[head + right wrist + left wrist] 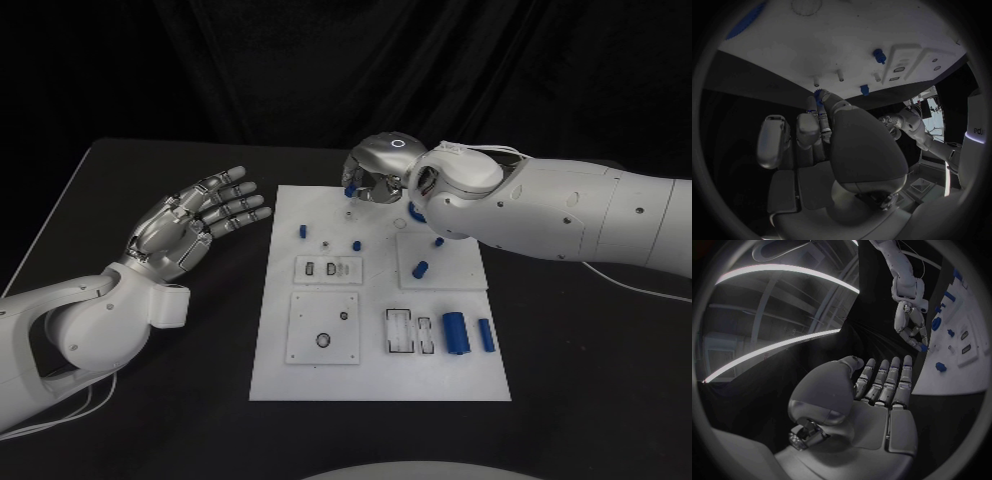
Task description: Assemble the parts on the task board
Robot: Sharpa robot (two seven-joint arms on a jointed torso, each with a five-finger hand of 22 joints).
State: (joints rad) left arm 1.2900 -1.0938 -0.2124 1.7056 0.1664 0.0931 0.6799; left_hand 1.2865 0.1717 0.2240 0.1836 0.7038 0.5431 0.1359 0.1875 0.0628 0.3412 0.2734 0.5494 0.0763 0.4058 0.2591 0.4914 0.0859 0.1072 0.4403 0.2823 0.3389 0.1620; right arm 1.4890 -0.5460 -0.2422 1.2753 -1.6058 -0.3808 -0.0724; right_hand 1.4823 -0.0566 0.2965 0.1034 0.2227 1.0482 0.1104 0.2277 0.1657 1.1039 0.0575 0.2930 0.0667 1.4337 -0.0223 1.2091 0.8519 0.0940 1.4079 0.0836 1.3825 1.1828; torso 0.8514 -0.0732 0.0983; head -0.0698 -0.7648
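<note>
Right hand (378, 175) pinching small blue part (819, 94) above flat white task board (378, 385); left hand (195, 222) splayed, empty.

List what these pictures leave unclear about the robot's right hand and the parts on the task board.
- Small blue part, right wrist view: at the fingertips; pinched or only touched, cannot tell.
- Blue part, head view: half hidden under the right arm.

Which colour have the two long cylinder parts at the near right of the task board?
Blue, clearest in the head view.
</note>
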